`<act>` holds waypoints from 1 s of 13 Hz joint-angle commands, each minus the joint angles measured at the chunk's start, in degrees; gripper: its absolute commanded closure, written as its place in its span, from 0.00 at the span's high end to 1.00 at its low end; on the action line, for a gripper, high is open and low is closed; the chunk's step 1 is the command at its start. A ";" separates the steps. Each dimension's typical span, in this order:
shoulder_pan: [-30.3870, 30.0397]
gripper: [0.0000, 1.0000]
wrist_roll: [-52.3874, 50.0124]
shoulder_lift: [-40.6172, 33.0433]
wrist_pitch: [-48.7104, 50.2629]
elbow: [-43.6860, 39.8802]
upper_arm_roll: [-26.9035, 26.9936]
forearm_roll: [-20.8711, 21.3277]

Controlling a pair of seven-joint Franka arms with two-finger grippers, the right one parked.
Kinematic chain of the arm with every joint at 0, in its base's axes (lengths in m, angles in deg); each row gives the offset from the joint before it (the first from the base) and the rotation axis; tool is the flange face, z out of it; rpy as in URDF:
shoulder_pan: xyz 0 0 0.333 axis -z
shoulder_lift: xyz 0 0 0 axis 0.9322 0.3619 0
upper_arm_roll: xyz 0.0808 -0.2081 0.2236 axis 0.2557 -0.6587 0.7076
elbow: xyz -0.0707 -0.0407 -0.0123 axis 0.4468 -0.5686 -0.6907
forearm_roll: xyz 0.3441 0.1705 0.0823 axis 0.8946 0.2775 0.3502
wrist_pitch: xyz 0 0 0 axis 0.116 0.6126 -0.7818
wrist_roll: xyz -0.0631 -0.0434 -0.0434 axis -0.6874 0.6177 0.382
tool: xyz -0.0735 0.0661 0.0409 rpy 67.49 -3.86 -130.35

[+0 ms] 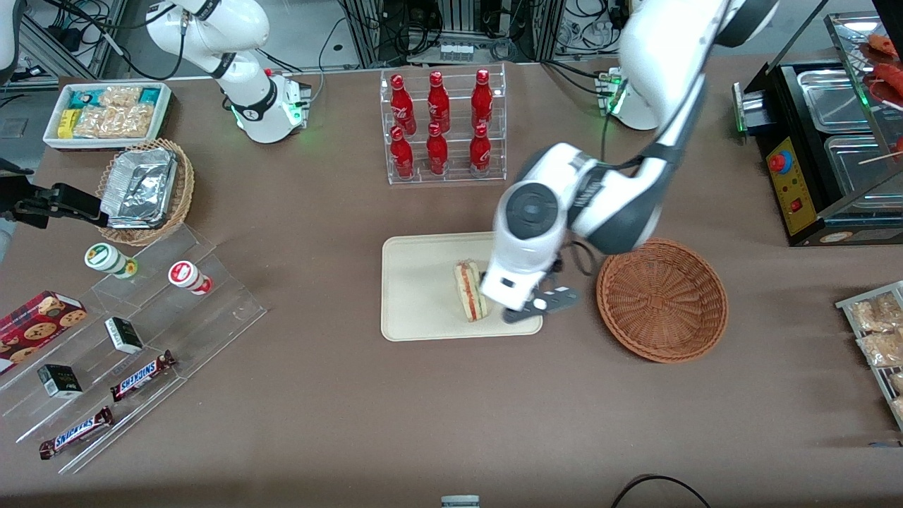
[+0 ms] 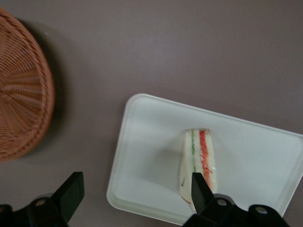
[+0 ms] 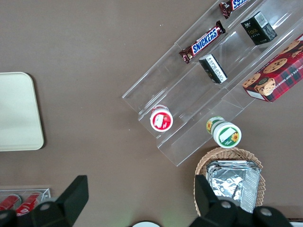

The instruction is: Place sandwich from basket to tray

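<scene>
Woven wicker basket (image 1: 662,300), smooth matt plastic tray (image 1: 416,289), matt brown cloth-like table (image 1: 338,395), above it the hand (image 2: 135,198) open.

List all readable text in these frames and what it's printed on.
"SNICKERS": candy bar on the clear stepped shelf.
"SNICKERS": second candy bar, nearer the front camera.
Red bottles: white script, unreadable.
Small dark boxes, cookie box and round tubs: print too small.
None on the sandwich, tray or basket.
The gripper hovers over the tray's edge, jaws open.
</scene>
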 commanded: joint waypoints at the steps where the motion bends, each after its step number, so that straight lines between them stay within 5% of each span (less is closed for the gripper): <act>1: -5.24 1.00 9.28 -8.08 1.23 8.39 -0.47 -2.05; 5: -13.32 1.00 26.06 -14.59 3.33 13.43 -0.47 -6.34; 13: -24.66 1.00 43.82 -26.01 8.88 18.87 -0.29 -6.53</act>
